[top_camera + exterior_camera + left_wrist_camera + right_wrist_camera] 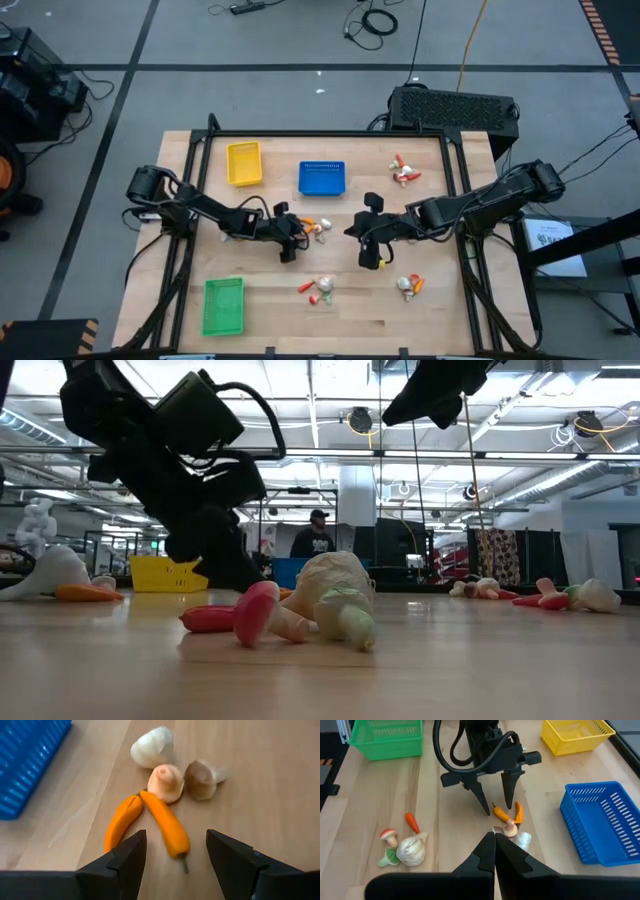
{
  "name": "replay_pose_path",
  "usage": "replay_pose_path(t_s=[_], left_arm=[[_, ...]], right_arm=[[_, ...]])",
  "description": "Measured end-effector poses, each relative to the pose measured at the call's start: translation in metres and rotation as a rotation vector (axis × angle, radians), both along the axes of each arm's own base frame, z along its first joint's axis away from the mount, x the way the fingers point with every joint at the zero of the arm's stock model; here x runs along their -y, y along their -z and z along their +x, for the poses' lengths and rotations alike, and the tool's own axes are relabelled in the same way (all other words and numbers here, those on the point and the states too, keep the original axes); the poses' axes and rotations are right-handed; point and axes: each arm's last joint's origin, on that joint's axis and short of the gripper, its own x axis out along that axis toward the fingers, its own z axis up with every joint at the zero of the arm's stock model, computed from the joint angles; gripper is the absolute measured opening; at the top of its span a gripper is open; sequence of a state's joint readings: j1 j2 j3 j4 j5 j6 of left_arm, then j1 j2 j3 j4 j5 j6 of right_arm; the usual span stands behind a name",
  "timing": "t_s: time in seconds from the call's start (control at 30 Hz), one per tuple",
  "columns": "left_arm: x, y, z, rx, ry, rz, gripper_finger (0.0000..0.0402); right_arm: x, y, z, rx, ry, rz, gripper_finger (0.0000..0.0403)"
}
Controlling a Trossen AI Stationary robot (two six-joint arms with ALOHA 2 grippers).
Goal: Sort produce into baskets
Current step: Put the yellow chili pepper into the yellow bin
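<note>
My left gripper (175, 857) is open, slanting down over a small heap of produce near the table's middle. Its fingers stand either side of the near end of an orange carrot-like piece (167, 825) without touching it. A second orange piece (120, 822), a whitish bulb (152, 747), a pale mushroom-like piece (166, 782) and a brownish piece (200, 780) lie beside it on the wood. My right gripper (494, 840) hangs shut and empty above the table, just right of that heap (316, 228). The yellow basket (243, 163), blue basket (321, 178) and green basket (223, 305) stand on the table.
More produce lies in three heaps: far right (403, 172), near middle (320, 288) and near right (410, 284). The blue basket (25, 760) stands close to the far side of the left gripper's heap. A person (316, 538) stands in the room beyond the table.
</note>
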State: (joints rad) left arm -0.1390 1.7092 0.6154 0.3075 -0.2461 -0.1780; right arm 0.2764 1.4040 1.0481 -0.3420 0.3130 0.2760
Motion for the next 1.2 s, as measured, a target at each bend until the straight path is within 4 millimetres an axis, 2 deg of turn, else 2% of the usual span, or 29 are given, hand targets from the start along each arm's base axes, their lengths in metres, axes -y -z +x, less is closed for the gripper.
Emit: replay_pose_path(t_s=[0.47, 0.93, 1.1, 1.2], left_arm=[[0.000, 0.010, 0.002, -0.023, -0.007, -0.027, 0.0209], [-0.001, 0.010, 0.001, -0.034, 0.008, -0.044, 0.0055], [-0.003, -0.004, -0.008, -0.070, 0.018, -0.017, 0.0045], [-0.007, -0.023, -0.018, -0.090, 0.010, -0.006, 0.0045]], right_arm=[[0.000, 0.000, 0.000, 0.000, 0.000, 0.000, 0.0000], [0.000, 0.000, 0.000, -0.001, -0.002, -0.002, 0.0000], [0.000, 0.000, 0.000, -0.002, -0.002, -0.003, 0.0000], [0.000, 0.001, 0.000, -0.003, -0.001, -0.003, 0.0000]])
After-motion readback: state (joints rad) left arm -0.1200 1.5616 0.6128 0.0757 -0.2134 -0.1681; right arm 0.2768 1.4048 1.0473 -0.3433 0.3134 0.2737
